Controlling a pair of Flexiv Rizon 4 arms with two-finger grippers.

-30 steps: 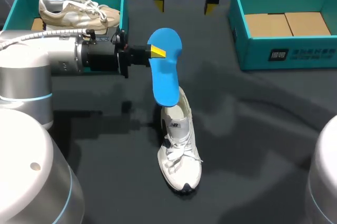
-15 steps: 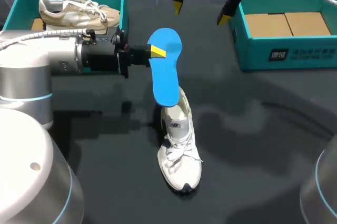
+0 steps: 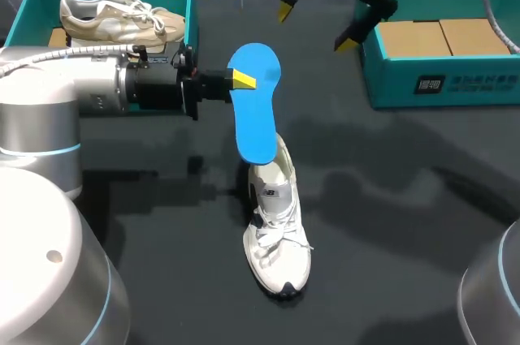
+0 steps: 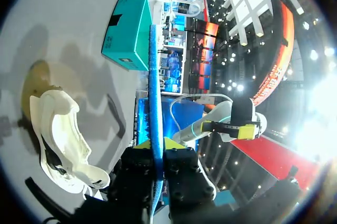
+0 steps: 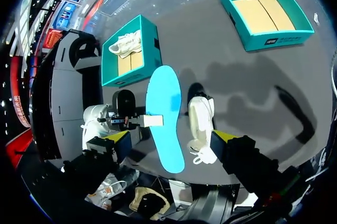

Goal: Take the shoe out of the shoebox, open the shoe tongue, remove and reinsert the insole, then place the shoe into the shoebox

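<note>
Since a second ago the right gripper (image 3: 315, 27), fingers apart, swung rightward over the dark table (image 3: 406, 199). Left gripper (image 3: 242, 79) clamps the flat blue insole (image 3: 254, 122), near the white laced sneaker (image 3: 279, 231).

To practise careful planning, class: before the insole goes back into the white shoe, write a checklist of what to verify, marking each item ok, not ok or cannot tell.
1. Left claw shut on the blue insole: ok.
2. Insole clear of the table: ok.
3. White shoe upright, opening upward: ok.
4. Insole lined up over the shoe's opening: cannot tell.
5. Right claw open, apart from insole and shoe: ok.
6. Right shoebox empty for later: ok.
</note>
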